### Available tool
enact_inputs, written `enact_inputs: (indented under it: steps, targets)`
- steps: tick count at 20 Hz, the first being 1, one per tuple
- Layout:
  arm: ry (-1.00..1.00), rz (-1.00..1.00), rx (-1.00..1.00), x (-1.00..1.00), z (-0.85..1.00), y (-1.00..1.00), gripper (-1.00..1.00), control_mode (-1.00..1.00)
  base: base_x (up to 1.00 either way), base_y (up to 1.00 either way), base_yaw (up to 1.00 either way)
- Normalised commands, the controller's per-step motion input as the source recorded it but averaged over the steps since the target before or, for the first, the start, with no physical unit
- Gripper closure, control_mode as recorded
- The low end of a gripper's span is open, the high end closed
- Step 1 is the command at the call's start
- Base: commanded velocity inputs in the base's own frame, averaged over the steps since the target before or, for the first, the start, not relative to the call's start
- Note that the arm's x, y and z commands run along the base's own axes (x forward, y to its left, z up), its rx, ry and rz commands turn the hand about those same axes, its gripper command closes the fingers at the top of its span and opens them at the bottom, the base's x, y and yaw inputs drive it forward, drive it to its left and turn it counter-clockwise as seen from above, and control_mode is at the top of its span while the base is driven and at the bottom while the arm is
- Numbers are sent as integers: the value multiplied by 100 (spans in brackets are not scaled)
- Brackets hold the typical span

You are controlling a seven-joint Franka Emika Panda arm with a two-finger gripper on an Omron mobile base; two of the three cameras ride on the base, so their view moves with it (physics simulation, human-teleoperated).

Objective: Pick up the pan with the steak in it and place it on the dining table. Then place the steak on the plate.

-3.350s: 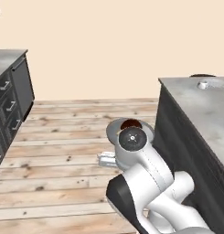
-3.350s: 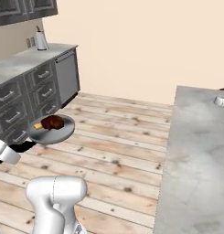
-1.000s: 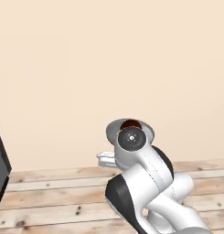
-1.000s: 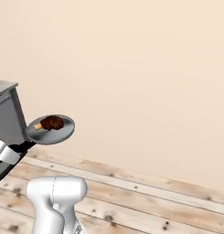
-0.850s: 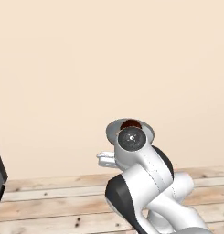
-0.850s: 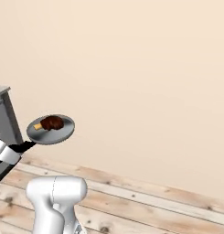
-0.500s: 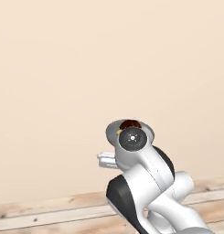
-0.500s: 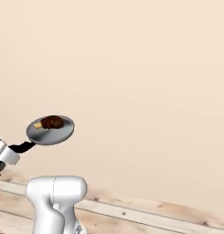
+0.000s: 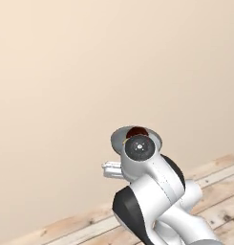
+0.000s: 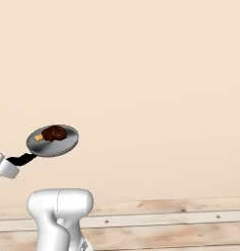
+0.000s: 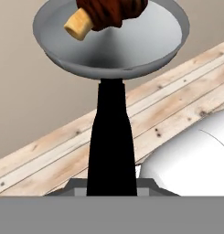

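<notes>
Bare beige wall (image 9: 90, 72) backs the left base view, plank floor (image 9: 218, 191) low at right; one pan (image 9: 119, 136) peeks over the arm's joint with one steak (image 9: 136, 131) inside. From the right base view, that pan (image 10: 53, 142) hangs in open air, wall behind, floor (image 10: 165, 215) well below. Hand view: the jaws clamp the pan's black handle (image 11: 111, 141), steak (image 11: 111, 9) at the far rim.

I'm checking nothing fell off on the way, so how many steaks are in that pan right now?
1. The steak lies in the pan, which is carried in the air by its black handle in front of a plain wall. A steep camera angle could hide something small behind the rim, but none shows.
</notes>
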Motion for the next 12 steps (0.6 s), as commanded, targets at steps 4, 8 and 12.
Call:
enact_inputs:
  steps: [4,8,12]
  targets:
    - [0,0,0,0,0,0,100,100,3,4,-50]
    - [0,0,0,0,0,0,100,100,2,5,-50]
    - [0,0,0,0,0,0,100,100,2,5,-49]
